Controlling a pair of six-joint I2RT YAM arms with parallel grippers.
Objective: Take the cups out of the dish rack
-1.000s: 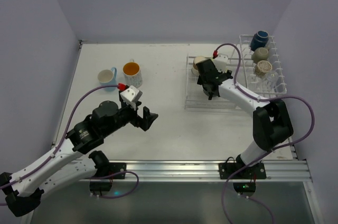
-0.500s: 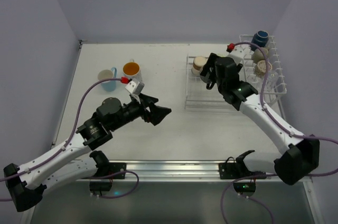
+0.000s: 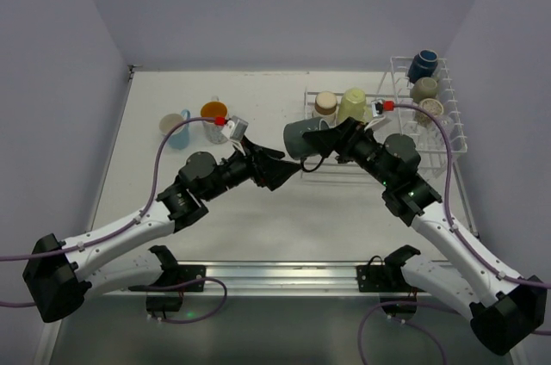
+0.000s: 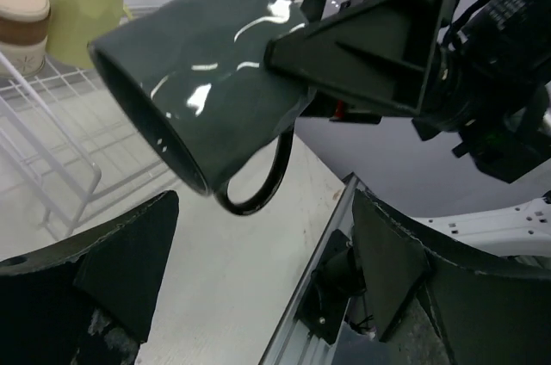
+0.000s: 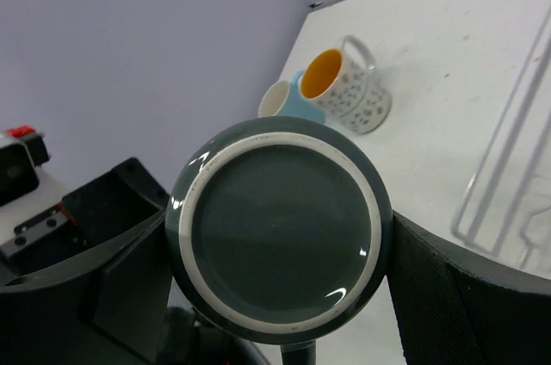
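One-handed, clamping the dark grey mug (image 3: 301,139) by its base in the right hand (image 3: 323,139), tipped sideways in mid-air over the desk (image 3: 258,115), just left of the low section of the dish rack (image 3: 439,137). Holding the left hand (image 3: 288,167) wide open just below the mug's mouth, fingers (image 4: 103,262) apart on either side, gripping nothing and not touching it.

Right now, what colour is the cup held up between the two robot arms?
Dark grey and shiny, with a dark handle. The cup shows best in the left wrist view.
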